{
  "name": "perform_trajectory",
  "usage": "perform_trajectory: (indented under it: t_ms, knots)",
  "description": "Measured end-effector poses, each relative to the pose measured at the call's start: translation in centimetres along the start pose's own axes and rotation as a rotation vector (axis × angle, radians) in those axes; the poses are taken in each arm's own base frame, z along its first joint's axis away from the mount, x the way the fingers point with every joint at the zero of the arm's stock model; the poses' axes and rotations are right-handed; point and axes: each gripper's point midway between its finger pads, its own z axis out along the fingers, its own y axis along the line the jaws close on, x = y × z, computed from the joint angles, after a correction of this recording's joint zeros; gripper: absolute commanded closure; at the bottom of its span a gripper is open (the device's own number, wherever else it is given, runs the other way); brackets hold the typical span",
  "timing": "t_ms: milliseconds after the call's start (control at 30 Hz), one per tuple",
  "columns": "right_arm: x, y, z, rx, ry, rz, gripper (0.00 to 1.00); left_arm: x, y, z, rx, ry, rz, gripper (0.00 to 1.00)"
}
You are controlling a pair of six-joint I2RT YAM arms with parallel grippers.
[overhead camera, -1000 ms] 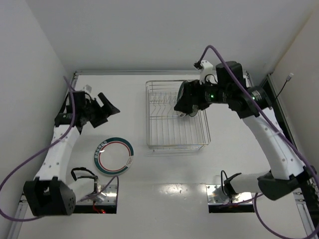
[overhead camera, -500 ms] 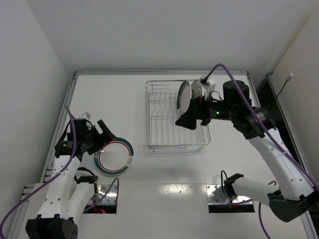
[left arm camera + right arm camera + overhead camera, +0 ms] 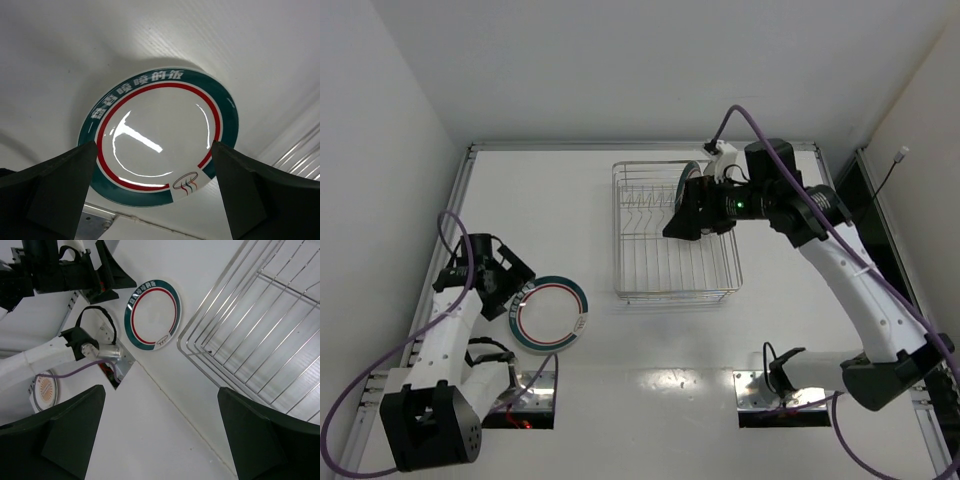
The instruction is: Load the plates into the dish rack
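White plate (image 3: 552, 313) (image 3: 157, 135) (image 3: 153, 314) with teal-and-red rim lies flat on the surface (image 3: 650, 350) at 8 o'clock of the dish rack (image 3: 660, 270) (image 3: 260, 330), left claw (image 3: 515, 288) (image 3: 154, 145) spread wide and empty at its 9 o'clock edge, right claw (image 3: 678, 212) (image 3: 161, 390) released, holding nothing, over the rack's 12 o'clock half beside an upright plate (image 3: 691, 172).

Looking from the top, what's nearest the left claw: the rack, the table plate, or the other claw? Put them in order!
1. Plate, right beside the left claw.
2. Dish rack, mid-table.
3. Right claw, over the rack's right half.
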Motion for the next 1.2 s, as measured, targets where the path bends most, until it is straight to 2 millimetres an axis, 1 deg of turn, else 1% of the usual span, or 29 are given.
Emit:
perform_trajectory:
  t_ms: [100, 200, 300, 333, 433, 467, 533, 633, 700, 733, 767, 867, 900, 933, 1000, 1200]
  knots:
    - [-0.3, -0.4, 0.8, 0.009, 0.029, 0.011, 0.07, 0.9, 1.3, 0.9, -0.062, 0.021, -0.054, 0.03]
    - [-0.9, -0.7, 1.4, 0.012, 0.044, 0.007, 0.07, 1.6, 2.4, 1.1, -0.113, 0.032, -0.09, 0.03]
    - [-0.9, -0.8, 1.6, 0.011, 0.056, 0.0, 0.07, 1.7, 2.6, 1.1, -0.135, 0.033, -0.135, 0.03]
    - [-0.9, -0.8, 1.6, 0.007, 0.058, -0.003, 0.07, 1.9, 2.7, 1.3, -0.138, 0.04, -0.147, 0.04]
    - [-0.8, -0.6, 1.6, -0.004, 0.061, -0.013, 0.07, 3.5, 3.3, 1.7, -0.169, 0.103, -0.182, 0.04]
    - [-0.7, -0.6, 1.6, -0.01, 0.063, -0.015, 0.07, 4.1, 3.5, 1.8, -0.184, 0.131, -0.195, 0.04]
    - [-0.3, -0.7, 1.4, -0.017, 0.062, -0.015, 0.07, 4.7, 3.6, 1.6, -0.191, 0.153, -0.221, 0.04]
    - [0.9, -0.6, 1.1, -0.028, 0.076, -0.01, 0.07, 5.4, 3.3, 1.4, -0.168, 0.165, -0.266, 0.04]
    - [1.7, -0.5, 0.8, -0.032, 0.082, -0.009, 0.07, 6.3, 3.5, 1.5, -0.159, 0.181, -0.294, 0.04]
    - [1.8, -0.4, 0.6, -0.034, 0.08, -0.012, 0.07, 6.8, 3.7, 1.8, -0.16, 0.19, -0.308, 0.04]
    - [1.9, -0.3, 0.4, -0.036, 0.077, -0.015, 0.07, 7.4, 3.9, 2.1, -0.161, 0.203, -0.325, 0.06]
    - [1.9, -0.1, 0.0, -0.04, 0.066, -0.029, 0.06, 9.4, 4.2, 3.5, -0.143, 0.257, -0.381, 0.09]
    - [1.9, 0.0, -0.1, -0.041, 0.063, -0.034, 0.06, 10.4, 3.9, 3.6, -0.13, 0.302, -0.411, 0.09]
    - [1.9, 0.1, -0.2, -0.042, 0.062, -0.037, 0.06, 10.8, 3.5, 3.7, -0.111, 0.326, -0.422, 0.09]
    - [1.9, 0.1, -0.4, -0.041, 0.059, -0.042, 0.06, 11.0, 2.8, 3.9, -0.08, 0.347, -0.444, 0.09]
    - [1.9, 0.4, -1.0, -0.037, 0.046, -0.052, 0.06, 11.1, 1.7, 4.2, -0.044, 0.39, -0.466, 0.1]
